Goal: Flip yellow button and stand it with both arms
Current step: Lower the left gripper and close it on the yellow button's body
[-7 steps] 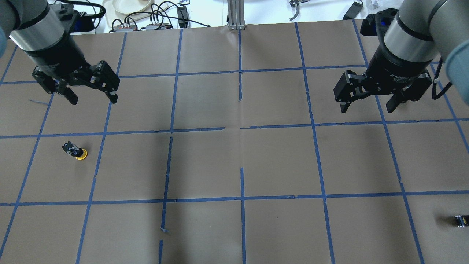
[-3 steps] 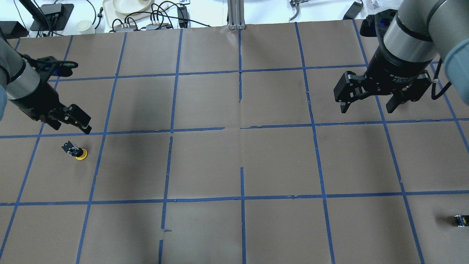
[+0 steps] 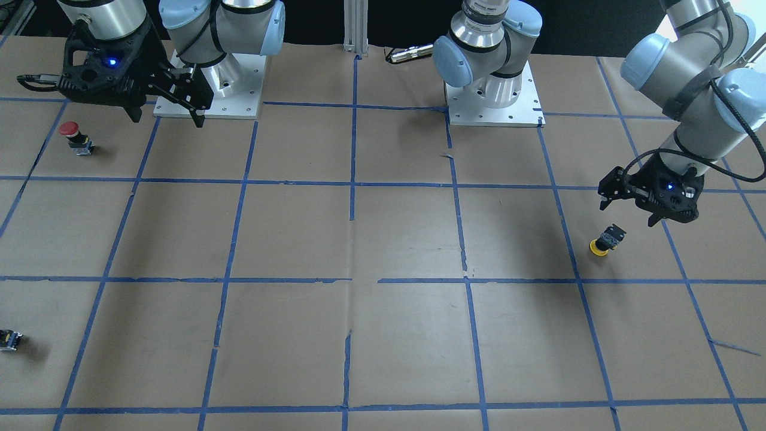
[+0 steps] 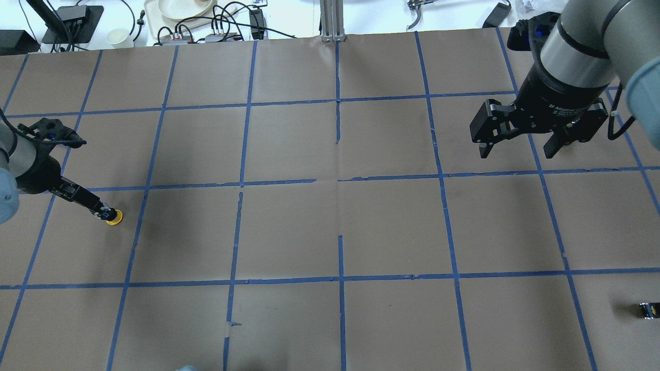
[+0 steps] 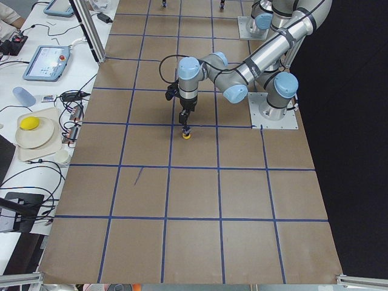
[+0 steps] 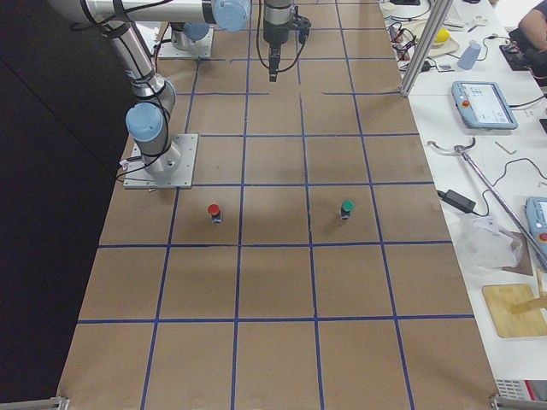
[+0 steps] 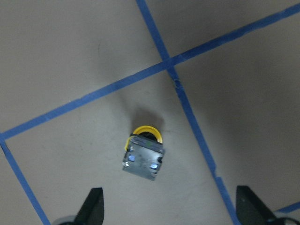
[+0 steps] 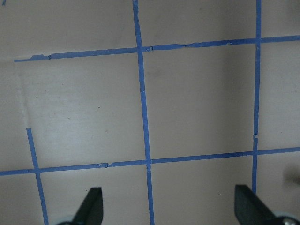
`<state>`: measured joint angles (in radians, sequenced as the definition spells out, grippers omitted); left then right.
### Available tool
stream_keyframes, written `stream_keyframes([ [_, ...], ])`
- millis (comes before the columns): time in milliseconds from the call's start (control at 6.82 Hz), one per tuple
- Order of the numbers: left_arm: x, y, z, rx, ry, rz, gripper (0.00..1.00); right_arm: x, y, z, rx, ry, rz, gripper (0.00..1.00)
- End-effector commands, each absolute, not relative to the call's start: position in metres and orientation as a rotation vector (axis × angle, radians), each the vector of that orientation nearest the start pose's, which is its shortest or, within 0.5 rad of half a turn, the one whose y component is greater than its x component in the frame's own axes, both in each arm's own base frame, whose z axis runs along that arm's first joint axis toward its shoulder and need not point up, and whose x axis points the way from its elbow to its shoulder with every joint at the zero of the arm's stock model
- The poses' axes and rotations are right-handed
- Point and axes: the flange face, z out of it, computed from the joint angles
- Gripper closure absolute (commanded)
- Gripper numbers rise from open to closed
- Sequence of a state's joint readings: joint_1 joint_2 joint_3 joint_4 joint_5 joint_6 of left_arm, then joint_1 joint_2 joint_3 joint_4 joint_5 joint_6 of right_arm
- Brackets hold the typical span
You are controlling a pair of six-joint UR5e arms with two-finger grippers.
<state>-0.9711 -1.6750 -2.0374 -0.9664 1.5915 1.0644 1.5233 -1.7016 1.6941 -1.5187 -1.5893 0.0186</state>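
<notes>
Moving down and toward the robot's left edge of the table over the last second, the left arm (image 4: 20, 159) has brought the left gripper (image 4: 98, 208) low over the yellow button (image 3: 605, 239). The right gripper (image 4: 517, 149) has not shifted.

From the left wrist camera, the left gripper's fingers (image 7: 93, 208) stand wide apart and hold nothing. The yellow button (image 7: 143, 157) lies a little beyond the fingertips, in line with the gap and touching neither finger. It stands upside down on the brown paper (image 4: 289, 232), grey body up, yellow cap down, just beside a crossing of blue tape (image 7: 171, 63). From overhead a finger covers the button's body, so only the yellow cap (image 4: 114, 218) shows.

The right gripper hangs high over the robot's right side, jaws spread wide and empty, well apart from the button.

A red button (image 3: 70, 130) stands upright below the right gripper (image 3: 166, 117). A green button stands well in from the table's right edge.
</notes>
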Motion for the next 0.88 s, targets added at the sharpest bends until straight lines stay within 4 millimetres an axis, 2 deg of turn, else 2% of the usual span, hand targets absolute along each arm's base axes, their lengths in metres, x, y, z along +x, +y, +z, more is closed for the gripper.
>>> stream_keyframes([
  [0, 0.174, -0.472, 0.247, 0.896, 2.991, 0.010, 0.02, 0.111, -0.436, 0.479, 0.111, 3.153, 0.078, 0.00],
  [147, 0.174, -0.473, 0.239, 1.027, 2.967, 0.019, 0.02, 0.111, -0.436, 0.479, 0.111, 3.153, 0.078, 0.00],
  [440, 0.179, -0.480, 0.218, 1.109, 2.949, 0.015, 0.05, 0.111, -0.436, 0.480, 0.113, 3.153, 0.075, 0.00],
  [586, 0.179, -0.480, 0.216, 1.109, 2.950, 0.016, 0.05, 0.111, -0.437, 0.478, 0.113, 3.153, 0.083, 0.00],
  [733, 0.181, -0.483, 0.219, 1.114, 2.940, 0.011, 0.14, 0.111, -0.437, 0.478, 0.113, 3.153, 0.080, 0.00],
])
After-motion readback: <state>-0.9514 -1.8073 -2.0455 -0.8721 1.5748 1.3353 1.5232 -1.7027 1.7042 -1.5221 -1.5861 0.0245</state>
